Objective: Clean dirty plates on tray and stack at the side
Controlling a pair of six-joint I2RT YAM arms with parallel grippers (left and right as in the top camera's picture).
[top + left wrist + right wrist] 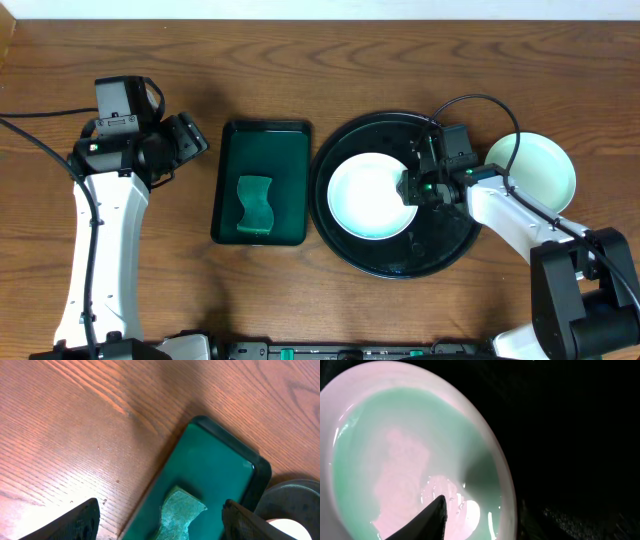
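One pale mint plate (pixel 365 195) lies in the round black tray (pixel 440 240). My right gripper (pixel 412 186) is at this plate's right rim. In the right wrist view the plate (pixel 395 435) fills the left, and the right gripper (pixel 500 510) stands open astride its rim, one finger (pixel 427 517) over the wet inside, the other dim against the tray (pixel 570 420). A second plate (pixel 540 170) sits on the table right of the tray. My left gripper (pixel 190 140) is open and holds nothing.
A rectangular dark green tray (pixel 262 150) left of the black tray holds a green sponge (pixel 255 203). In the left wrist view the left gripper (pixel 160 510) hangs over that tray's (pixel 215 460) left edge, with the sponge (pixel 180 510) lying below between its fingers.
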